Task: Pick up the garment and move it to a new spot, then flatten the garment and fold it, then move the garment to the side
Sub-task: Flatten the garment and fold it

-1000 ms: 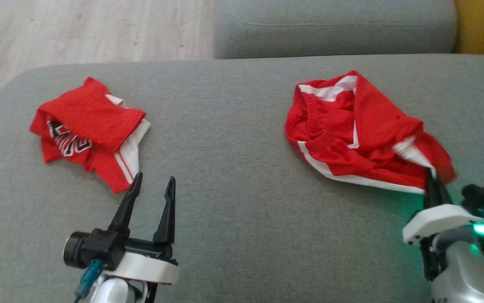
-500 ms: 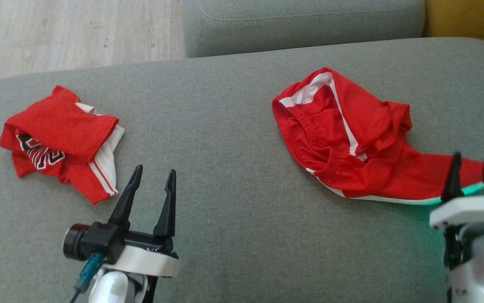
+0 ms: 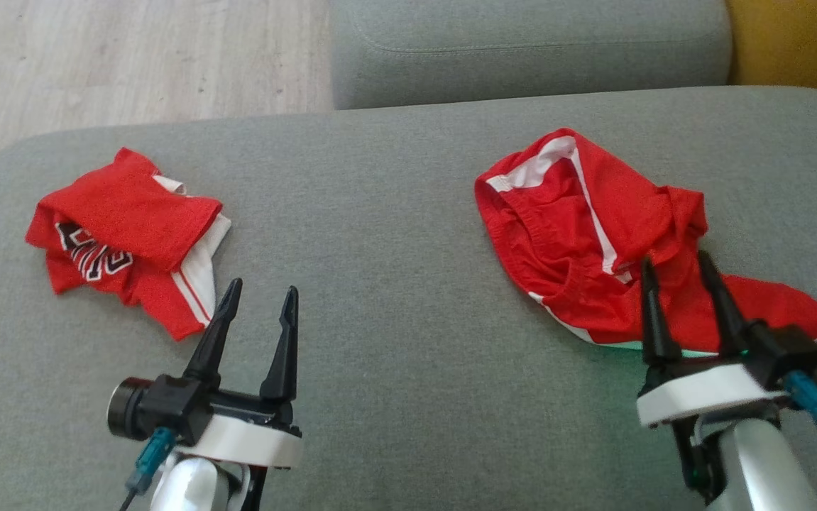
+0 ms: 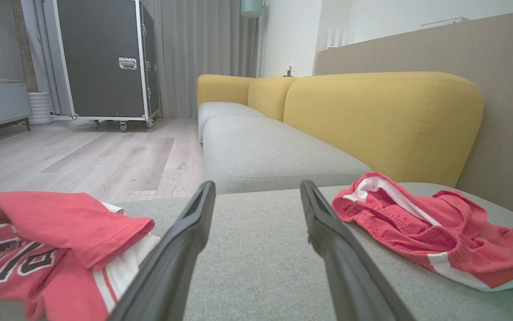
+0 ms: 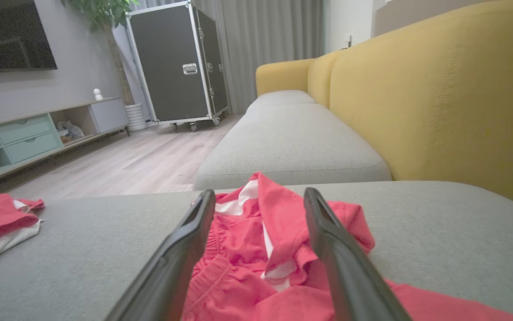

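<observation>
Red mesh shorts with white side stripes (image 3: 593, 234) lie crumpled on the right of the grey woven sofa cushion (image 3: 394, 298), elastic waistband gathered, 1 leg trailing out to the right. Right gripper (image 3: 675, 261) hovers over their near edge, fingers spread wide, holding nothing. Left gripper (image 3: 262, 287), equally wide and empty, sits just beside the folded red jersey with black-and-white lettering (image 3: 124, 227). Flattening looks like the job in hand: pinch a single layer at the hem or waistband (not the bunched middle), then draw outward, low and slow. It's a thin, slinky knit on nubbly upholstery, so expect drag and fresh wrinkles.
</observation>
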Controlling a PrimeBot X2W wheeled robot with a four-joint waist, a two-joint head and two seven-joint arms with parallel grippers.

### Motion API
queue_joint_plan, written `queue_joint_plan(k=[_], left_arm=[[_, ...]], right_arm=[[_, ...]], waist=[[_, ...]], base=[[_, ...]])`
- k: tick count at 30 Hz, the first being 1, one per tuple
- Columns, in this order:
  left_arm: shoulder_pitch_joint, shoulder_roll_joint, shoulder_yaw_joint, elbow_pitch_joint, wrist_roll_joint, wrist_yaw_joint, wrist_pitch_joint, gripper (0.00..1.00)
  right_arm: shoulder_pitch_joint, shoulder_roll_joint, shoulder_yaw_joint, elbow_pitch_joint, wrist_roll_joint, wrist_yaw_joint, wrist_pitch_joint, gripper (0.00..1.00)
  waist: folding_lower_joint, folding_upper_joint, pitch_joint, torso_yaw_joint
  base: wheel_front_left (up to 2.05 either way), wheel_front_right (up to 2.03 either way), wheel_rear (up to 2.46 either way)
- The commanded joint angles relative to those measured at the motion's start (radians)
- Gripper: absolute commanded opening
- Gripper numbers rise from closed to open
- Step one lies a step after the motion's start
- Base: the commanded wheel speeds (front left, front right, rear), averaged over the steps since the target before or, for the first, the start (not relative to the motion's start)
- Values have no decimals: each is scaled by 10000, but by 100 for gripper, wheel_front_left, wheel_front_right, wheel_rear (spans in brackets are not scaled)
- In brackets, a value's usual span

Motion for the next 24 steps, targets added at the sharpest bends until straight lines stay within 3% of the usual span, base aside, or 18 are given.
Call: queue_joint_plan(k=[1,5,12,24], left_arm=[[-313,9,279,-347,-9,0,-95,100],[-283,9,281,-356,9,-3,-95,100],[-285,9,208,-299,-27,-12,-95,100],[-547,9,-22,-272,-145,-20,-95,100]], right_arm=[[-172,-53,361,-394,40,39,-110,100],[9,-53,898,-236,-5,39,-110,100],[-551,-53,2051,1733,-159,39,179,100],[-2333,-53,1941,4678,-271,39,769,100]], waist=[[1,0,-21,84],[1,0,-34,297],[1,0,103,641],[1,0,513,1172]], base=[[0,0,0],[0,0,0],[0,0,0],[0,0,0]])
